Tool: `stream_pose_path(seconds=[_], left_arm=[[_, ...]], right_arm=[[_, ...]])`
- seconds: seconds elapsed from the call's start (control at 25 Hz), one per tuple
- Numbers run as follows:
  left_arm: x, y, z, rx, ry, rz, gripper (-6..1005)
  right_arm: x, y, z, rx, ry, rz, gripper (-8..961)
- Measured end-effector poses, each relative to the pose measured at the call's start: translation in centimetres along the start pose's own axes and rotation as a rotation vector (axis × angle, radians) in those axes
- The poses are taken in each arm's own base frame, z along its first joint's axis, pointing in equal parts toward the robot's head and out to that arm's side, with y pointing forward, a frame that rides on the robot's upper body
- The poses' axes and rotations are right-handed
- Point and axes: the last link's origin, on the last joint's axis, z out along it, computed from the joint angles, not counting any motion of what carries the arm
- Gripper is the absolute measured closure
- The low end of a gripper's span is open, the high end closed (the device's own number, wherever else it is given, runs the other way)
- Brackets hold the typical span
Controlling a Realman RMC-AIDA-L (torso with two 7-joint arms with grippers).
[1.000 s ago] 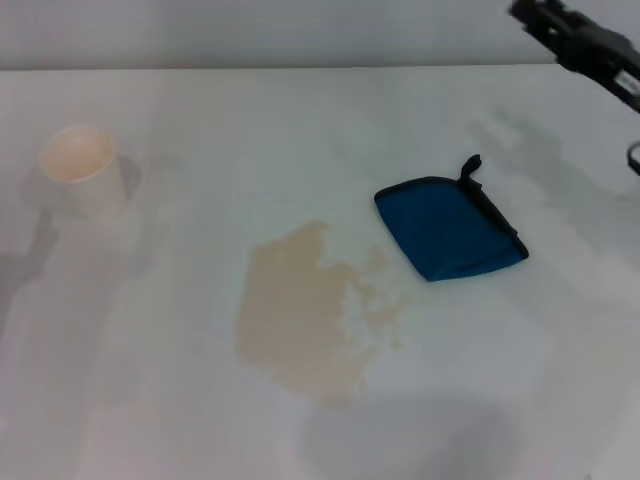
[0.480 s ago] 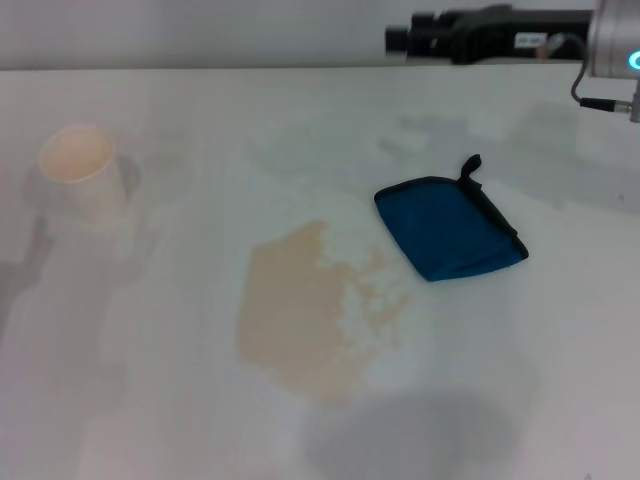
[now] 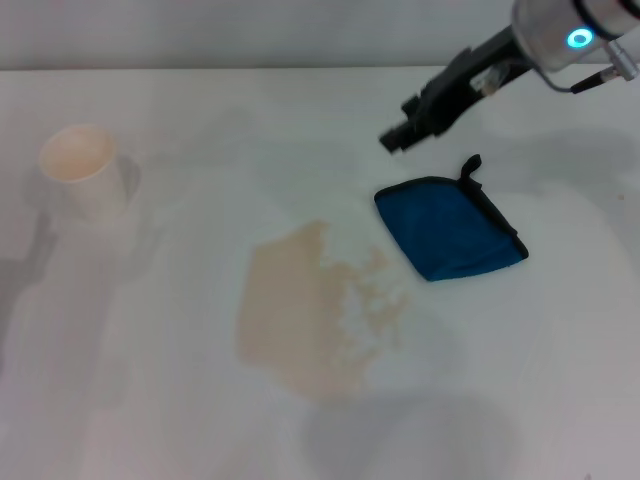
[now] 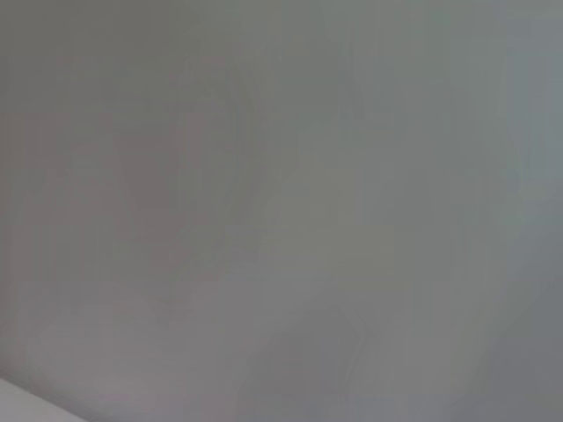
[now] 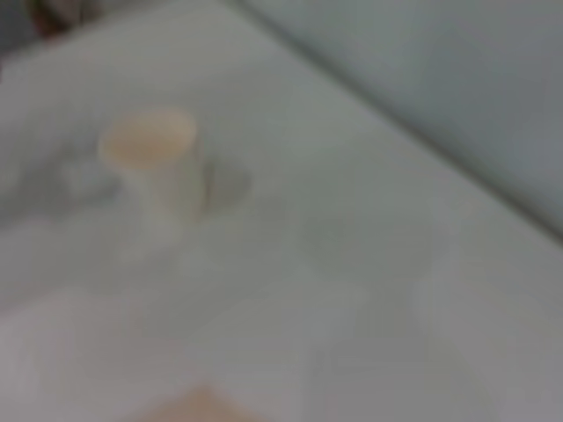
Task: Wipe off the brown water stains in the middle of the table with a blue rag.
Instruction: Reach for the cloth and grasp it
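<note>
Only the head view shows the right gripper (image 3: 393, 139), the blue rag (image 3: 448, 227) and the whole brown water stains (image 3: 312, 307); the right wrist view catches just the white paper cup (image 5: 157, 163) and a corner of the stain at its bottom edge. The right arm reaches in from the upper right, slanting down-left, its tip above the table (image 3: 150, 400) just beyond the rag's upper-left corner; whether its claw is wide or narrow I cannot tell. One rag, one cup, one stain at centre.

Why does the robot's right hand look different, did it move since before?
Yes. The right gripper swung down from the table's far edge toward the blue rag, now just beyond the rag's far corner. The rag itself stayed put.
</note>
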Motion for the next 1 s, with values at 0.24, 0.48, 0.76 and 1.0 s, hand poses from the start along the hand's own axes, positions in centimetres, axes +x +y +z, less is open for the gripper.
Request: stream_pose_path(seconds=[0.24, 0.48, 0.76, 1.0], left_arm=[[0.2, 0.4, 1.0, -0.022, 0.004, 0.003, 118], [0.3, 1.1, 2.0, -0.059, 0.003, 0.008, 118], [0.0, 1.2, 1.9, -0.068, -0.017, 0.013, 117], [-0.3, 1.5, 1.9, -0.085, -0.037, 0.016, 117]], right_arm=[[-0.5, 2.2, 2.4, 0.092, 0.258, -0.134, 357], [0.0, 2.4, 3.9, 0.161, 0.328, -0.115, 358], [1.2, 2.6, 5.4, 0.197, 0.374, -0.092, 358], [2.6, 2.3, 6.7, 0.199, 0.382, -0.07, 359]])
